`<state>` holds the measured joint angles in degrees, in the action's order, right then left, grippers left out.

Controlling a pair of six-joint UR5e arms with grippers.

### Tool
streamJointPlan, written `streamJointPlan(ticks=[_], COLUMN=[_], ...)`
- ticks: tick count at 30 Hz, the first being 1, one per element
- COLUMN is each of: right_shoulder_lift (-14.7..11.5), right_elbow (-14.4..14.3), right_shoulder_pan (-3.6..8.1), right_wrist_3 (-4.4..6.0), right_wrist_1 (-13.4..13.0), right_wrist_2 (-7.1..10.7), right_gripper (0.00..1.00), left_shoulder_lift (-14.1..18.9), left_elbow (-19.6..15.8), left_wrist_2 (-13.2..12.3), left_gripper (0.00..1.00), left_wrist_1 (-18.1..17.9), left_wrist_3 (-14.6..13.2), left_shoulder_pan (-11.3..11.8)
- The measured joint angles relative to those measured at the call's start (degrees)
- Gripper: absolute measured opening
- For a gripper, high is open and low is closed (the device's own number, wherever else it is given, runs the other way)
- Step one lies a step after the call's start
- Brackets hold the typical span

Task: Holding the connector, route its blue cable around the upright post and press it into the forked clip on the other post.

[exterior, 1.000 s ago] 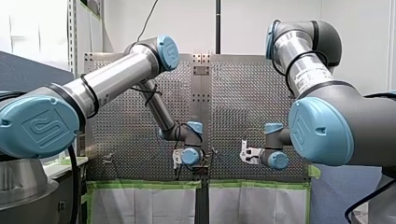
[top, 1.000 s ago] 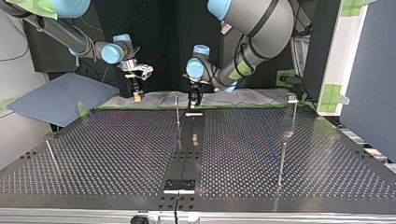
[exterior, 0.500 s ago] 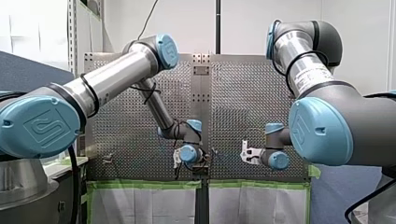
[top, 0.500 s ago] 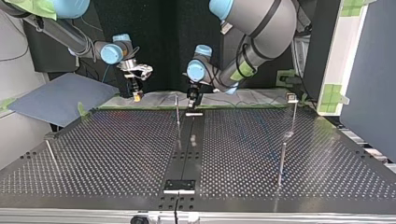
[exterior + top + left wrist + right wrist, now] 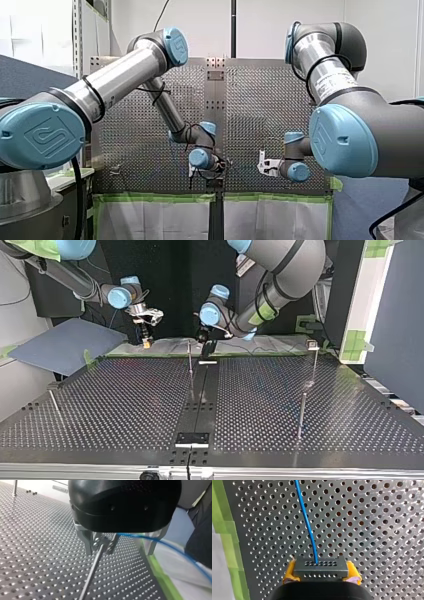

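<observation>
Blue cable (image 5: 308,525): a single thin insulated wire, judged very light and limp, with just enough spring to hold a gentle curve. It leaves the face of the connector (image 5: 320,567) and runs off over the perforated table (image 5: 374,530).

Connector: a small dark block with rows of pin holes, judged rigid and light. My right claw (image 5: 146,342) is clenched on it, with yellow pads on its two short sides and the cable end facing away from the wrist. It is held above the table's tape-lined edge on the arms' side, between that edge's middle and a corner.

My left claw (image 5: 118,553): metal fingers spread wide, grasping nothing. Ahead of it, between the fingers, a thin post (image 5: 91,575) stands near the middle of the same edge. The post is topped by a small screwed fitting, probably the forked clip. The cable passes close by that fitting and trails off beside the claw. Whether it sits in the fork cannot be told.

Handling assessment: the grip on the connector's body is the correct one. The wire's entry into the block is the weak point, so any pull should be modest and in line with it. The wire will likely slide easily on a metal post and go slack if tension drops. For pressing, a hold on the cable just beside the clip is advised.
</observation>
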<state>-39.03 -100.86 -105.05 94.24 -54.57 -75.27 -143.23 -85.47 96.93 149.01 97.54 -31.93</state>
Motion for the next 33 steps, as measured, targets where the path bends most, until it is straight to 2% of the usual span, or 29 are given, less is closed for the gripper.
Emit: streamJointPlan(ticks=[6,12,18,23,33], right_shoulder_lift=[0.04,0.05,0.07,0.09,0.18], right_elbow=[0.00,0.00,0.00,0.00,0.00], right_shoulder_pan=[0.02,0.01,-0.02,-0.02,-0.02], right_wrist_3=[0.00,0.00,0.00,0.00,0.00], right_wrist_1=[0.21,0.44,0.50,0.53,0.67], right_wrist_2=[-0.04,-0.06,-0.06,-0.04,-0.06], right_gripper=[0.00,0.00,0.00,0.00,0.00], left_shoulder_lift=[0.08,0.91,1.80,1.90,2.74], left_elbow=[-0.35,-0.71,-2.84,-4.69,-5.23], left_wrist_2=[-2.68,-4.17,-4.82,-5.41,-5.90], left_gripper=[1.00,1.00,1.00,1.00,1.00], left_wrist_1=[1.15,1.35,0.95,-0.72,-1.55], left_wrist_3=[-0.08,-0.16,-0.16,-0.25,-2.32], left_shoulder_pan=[0.30,0.19,0.12,0.03,-0.30])
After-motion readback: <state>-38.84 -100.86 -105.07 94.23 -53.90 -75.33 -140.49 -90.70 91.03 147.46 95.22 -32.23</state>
